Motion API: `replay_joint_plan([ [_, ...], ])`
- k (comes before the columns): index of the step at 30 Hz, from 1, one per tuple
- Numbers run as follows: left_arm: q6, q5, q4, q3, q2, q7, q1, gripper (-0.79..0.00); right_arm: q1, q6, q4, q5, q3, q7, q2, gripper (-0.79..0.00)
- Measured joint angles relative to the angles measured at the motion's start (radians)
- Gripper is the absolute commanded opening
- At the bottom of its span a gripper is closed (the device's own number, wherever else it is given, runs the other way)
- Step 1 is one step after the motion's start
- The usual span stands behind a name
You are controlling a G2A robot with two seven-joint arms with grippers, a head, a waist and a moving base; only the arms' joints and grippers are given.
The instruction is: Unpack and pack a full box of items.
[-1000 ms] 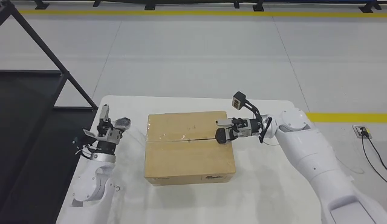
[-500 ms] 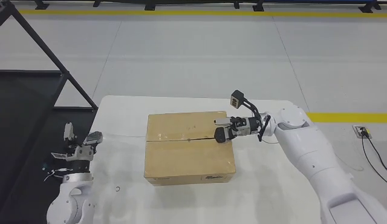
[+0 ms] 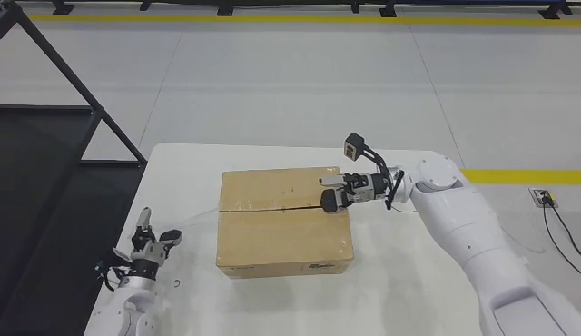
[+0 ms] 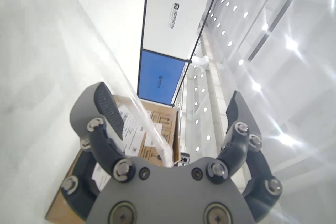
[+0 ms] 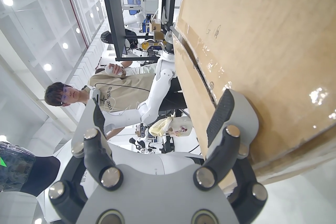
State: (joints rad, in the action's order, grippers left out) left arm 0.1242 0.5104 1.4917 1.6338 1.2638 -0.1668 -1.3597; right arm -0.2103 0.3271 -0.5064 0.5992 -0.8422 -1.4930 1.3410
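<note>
A closed cardboard box (image 3: 284, 222) stands in the middle of the white table (image 3: 408, 281), its two top flaps meeting at a seam (image 3: 272, 209). My right gripper (image 3: 329, 200) is open at the seam's right end; in the right wrist view one finger (image 5: 223, 109) lies on the box top (image 5: 262, 38) beside the seam (image 5: 199, 72), the other is up in the air above it. My left gripper (image 3: 150, 242) is open near the table's front left edge, well clear of the box. A clear tape strip (image 4: 147, 114) runs out between its fingers (image 4: 105, 101), with the box (image 4: 172, 120) behind.
A black metal frame (image 3: 54, 91) stands off the table's left side. A small ring-like bit (image 3: 175, 284) lies on the table by the left arm. The table edge is close beside the left gripper. Bare tabletop stretches in front and to the right of the box.
The left arm has drawn back from beside the box toward the table's front left corner. The right gripper has edged slightly left along the box top.
</note>
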Motion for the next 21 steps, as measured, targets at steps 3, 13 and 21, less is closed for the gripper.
replay_joint_plan([
  [3,-0.013,-0.024,0.009,-0.037,0.002,-0.035,-0.002,0.0,0.002,0.0,0.0,-0.003,0.004,0.0,0.002,0.0],
  [13,-0.027,-0.071,-0.003,-0.108,0.012,-0.018,0.08,0.0,-0.012,0.003,-0.002,0.001,-0.002,0.003,-0.005,0.0],
  [21,-0.001,0.031,-0.062,-0.09,0.02,0.021,0.165,0.0,-0.03,0.008,-0.02,0.004,-0.012,0.008,-0.016,0.0],
])
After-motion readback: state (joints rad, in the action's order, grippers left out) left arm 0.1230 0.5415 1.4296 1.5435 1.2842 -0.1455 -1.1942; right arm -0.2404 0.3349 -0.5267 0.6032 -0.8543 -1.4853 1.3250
